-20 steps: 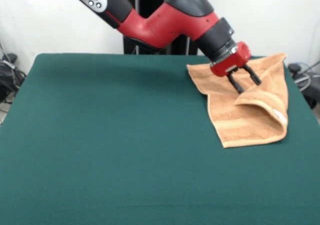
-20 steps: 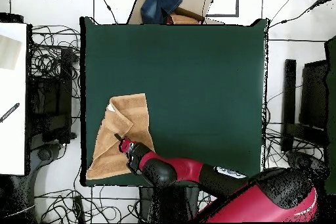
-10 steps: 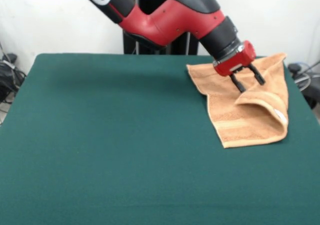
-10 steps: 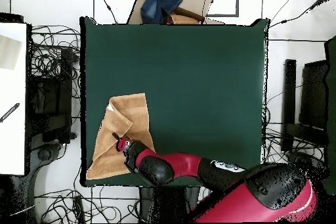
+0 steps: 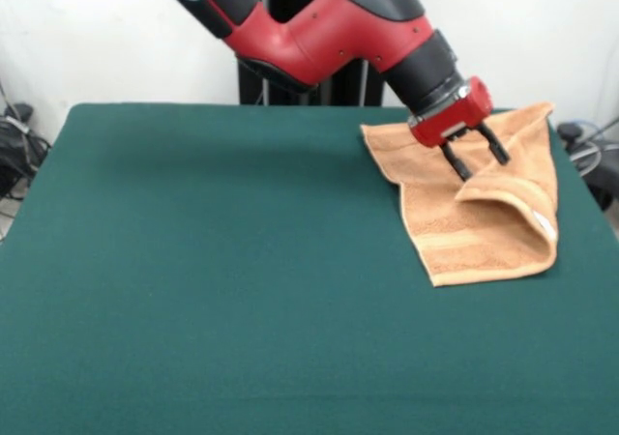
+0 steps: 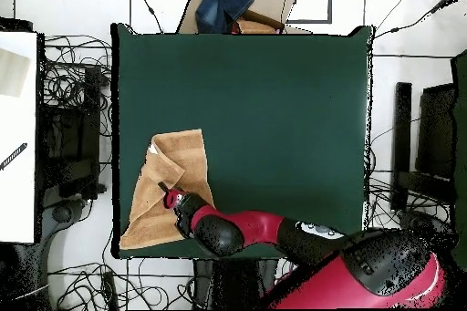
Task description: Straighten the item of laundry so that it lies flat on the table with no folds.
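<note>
Gripper [image 5: 478, 163] hangs just above the towel [image 5: 474, 224], fingers [image 5: 457, 164] spread apart, nothing held. Tips point at the crest of the folded-over flap directly beneath; this looks like a line-up for pinching that flap, since it is what keeps the cloth from lying flat. Towel sits under the gripper, near a table [image 5: 213, 261] corner. Edges close on two sides; wide bare felt opens away from the gripper for unfolding.
</note>
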{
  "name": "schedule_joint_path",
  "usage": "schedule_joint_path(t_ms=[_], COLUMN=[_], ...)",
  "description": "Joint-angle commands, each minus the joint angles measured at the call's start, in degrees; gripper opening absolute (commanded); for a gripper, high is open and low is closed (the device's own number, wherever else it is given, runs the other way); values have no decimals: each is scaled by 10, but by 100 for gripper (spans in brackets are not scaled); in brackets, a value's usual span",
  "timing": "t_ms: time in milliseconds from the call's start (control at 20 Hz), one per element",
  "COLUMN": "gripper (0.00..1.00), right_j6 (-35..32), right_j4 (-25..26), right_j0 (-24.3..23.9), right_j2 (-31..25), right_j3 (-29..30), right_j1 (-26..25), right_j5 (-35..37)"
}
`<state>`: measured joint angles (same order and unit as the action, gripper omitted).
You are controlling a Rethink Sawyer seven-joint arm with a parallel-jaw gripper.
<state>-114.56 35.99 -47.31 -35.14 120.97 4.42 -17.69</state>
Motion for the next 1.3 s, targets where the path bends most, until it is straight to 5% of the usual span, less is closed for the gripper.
schedule_joint_path(t_ms=[50, 700, 1300], gripper=[100, 100, 100], right_j6=[-81, -77, -70], right_j4=[-25, 26, 7], right_j0=[-3, 1, -8], right_j2=[-23, -29, -51], right_j3=[-41, -78, -74], right_j1=[-20, -128, -116], right_j5=[49, 7, 32])
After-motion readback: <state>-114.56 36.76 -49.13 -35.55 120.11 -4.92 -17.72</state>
